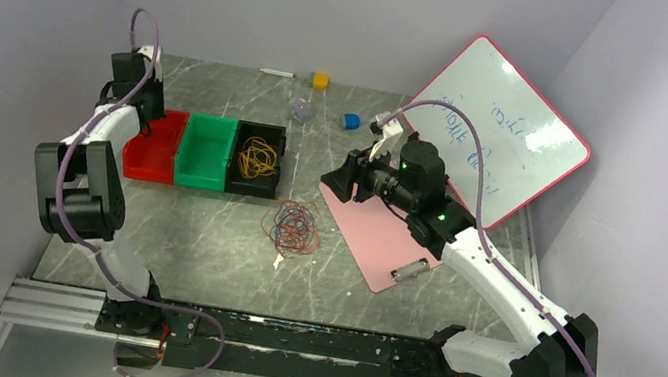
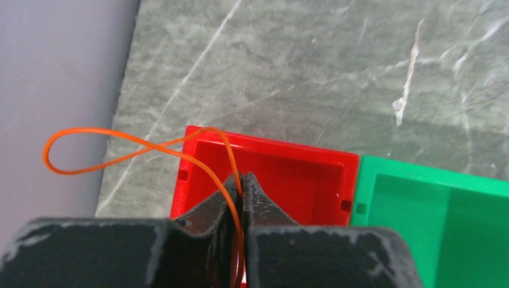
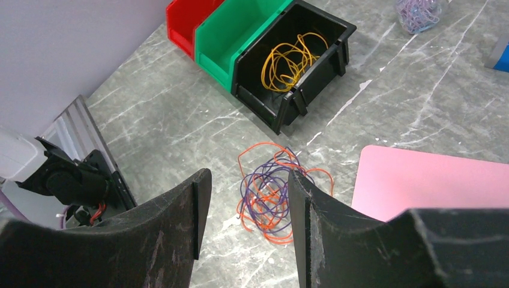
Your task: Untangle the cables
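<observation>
My left gripper [image 2: 242, 180] is clamped on a thin orange wire [image 2: 157, 144] over the red bin [image 2: 276, 159] at the left end of the bin row. The wire's loop swings out left past the bin, though I can't tell whether its lower end reaches inside. My right gripper [image 3: 249, 174] hovers with fingers apart to the right of the tangle of orange and purple wires [image 3: 267, 201], which lies on the table [image 3: 180, 120] just near of the black bin [image 3: 318, 75] holding a yellow wire coil [image 3: 288, 60].
</observation>
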Controlling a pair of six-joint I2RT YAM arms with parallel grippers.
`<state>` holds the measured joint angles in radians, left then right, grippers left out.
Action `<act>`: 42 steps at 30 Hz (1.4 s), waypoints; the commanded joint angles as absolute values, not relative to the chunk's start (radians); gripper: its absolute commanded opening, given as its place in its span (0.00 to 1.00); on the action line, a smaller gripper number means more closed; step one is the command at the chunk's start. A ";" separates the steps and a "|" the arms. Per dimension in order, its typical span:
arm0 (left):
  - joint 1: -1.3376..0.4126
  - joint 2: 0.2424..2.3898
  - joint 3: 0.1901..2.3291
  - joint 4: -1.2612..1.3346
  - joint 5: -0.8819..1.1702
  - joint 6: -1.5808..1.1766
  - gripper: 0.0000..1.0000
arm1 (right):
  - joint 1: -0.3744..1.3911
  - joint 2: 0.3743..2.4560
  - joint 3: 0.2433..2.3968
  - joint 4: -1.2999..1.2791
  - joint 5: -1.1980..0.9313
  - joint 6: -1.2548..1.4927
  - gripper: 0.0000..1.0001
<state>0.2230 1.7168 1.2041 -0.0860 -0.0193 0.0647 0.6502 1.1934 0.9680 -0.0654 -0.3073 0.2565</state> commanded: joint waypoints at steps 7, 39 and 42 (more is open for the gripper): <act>0.229 1.776 1.277 -0.218 -0.061 0.031 0.30 | 0.653 1.173 0.950 -0.040 -0.319 0.254 0.54; -0.365 1.130 0.836 -0.178 0.159 -0.336 0.62 | 0.632 1.259 0.838 -0.065 -0.206 0.345 0.56; -0.465 1.093 0.741 -0.121 0.121 -0.425 0.62 | 0.633 1.265 0.814 -0.047 -0.216 0.348 0.56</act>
